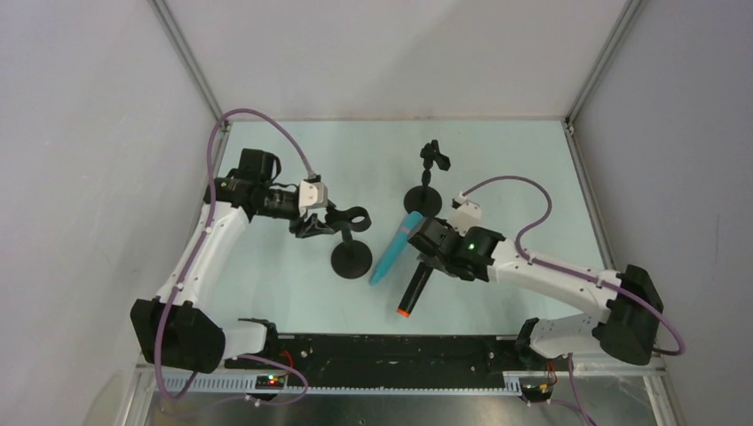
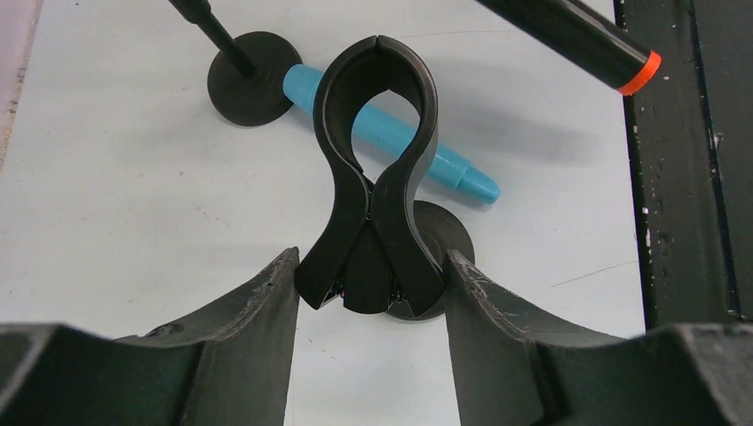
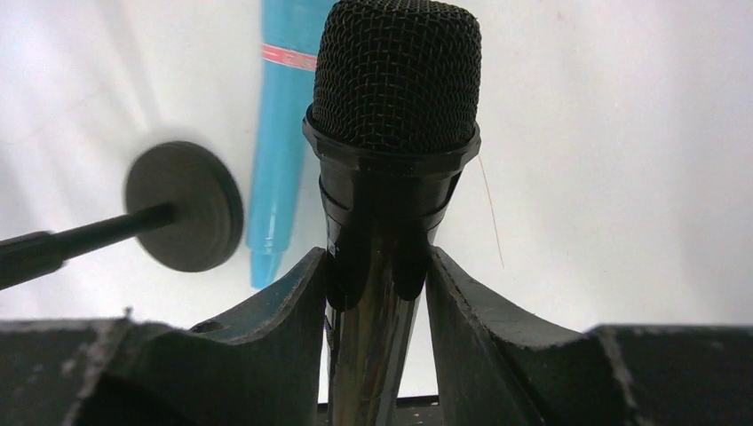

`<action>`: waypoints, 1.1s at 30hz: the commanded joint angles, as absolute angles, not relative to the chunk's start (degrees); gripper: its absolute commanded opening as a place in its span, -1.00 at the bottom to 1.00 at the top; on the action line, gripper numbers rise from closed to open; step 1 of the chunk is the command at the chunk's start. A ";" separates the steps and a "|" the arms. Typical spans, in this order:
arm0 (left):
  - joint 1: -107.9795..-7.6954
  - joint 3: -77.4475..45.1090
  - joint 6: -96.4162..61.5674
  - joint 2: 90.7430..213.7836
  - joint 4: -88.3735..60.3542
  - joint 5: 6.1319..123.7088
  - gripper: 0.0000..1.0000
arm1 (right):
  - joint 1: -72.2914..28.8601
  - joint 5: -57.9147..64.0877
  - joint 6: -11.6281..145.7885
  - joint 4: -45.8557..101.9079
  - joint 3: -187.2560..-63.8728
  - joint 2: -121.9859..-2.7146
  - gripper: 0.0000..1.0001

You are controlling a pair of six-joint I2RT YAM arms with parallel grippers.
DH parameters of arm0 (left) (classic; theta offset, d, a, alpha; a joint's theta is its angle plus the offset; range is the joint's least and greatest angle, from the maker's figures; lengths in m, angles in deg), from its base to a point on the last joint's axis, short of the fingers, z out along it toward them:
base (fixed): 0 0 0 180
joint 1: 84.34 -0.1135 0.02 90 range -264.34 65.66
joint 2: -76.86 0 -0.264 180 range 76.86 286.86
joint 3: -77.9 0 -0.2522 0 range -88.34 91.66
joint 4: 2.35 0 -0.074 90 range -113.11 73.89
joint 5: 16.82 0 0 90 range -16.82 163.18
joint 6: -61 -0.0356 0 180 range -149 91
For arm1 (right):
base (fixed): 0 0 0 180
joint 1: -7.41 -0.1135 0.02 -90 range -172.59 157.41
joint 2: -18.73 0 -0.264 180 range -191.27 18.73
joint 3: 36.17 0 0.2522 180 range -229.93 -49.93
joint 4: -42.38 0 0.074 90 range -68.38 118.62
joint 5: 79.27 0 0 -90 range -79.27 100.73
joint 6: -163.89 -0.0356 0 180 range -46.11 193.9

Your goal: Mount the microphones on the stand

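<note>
The black microphone (image 1: 413,293) with an orange-red end cap is held off the table in my right gripper (image 1: 424,253). In the right wrist view the fingers (image 3: 297,293) are shut on its body below the mesh head (image 3: 395,71). The turquoise microphone (image 1: 391,253) lies on the table between the two stands, and also shows in the left wrist view (image 2: 391,133). My left gripper (image 2: 368,266) is closed on the handles of the near stand's clip (image 2: 373,231). The clip's ring is closed. From above, the left gripper (image 1: 313,226) sits left of that clip (image 1: 352,216).
The near stand's round base (image 1: 352,260) stands mid-table. A second stand (image 1: 426,177) with its own clip stands further back, its base (image 2: 249,80) by the turquoise microphone's head. A black rail (image 1: 400,346) runs along the near table edge. Grey walls close in the table.
</note>
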State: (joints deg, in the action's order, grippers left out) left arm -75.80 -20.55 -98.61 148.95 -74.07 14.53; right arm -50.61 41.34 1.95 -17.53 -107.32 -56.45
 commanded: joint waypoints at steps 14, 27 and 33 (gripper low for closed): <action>-76.07 -20.24 -100.59 150.46 -73.79 14.49 -1.00 | -60.67 70.51 70.03 17.83 -148.88 -62.57 -1.00; -76.61 -22.07 -101.36 148.87 -73.73 13.21 0.99 | -59.03 69.05 74.08 20.39 -154.66 -67.13 -1.00; -80.42 -22.40 -101.78 148.27 -73.79 10.18 0.99 | -59.19 69.22 72.13 18.77 -154.29 -66.58 -1.00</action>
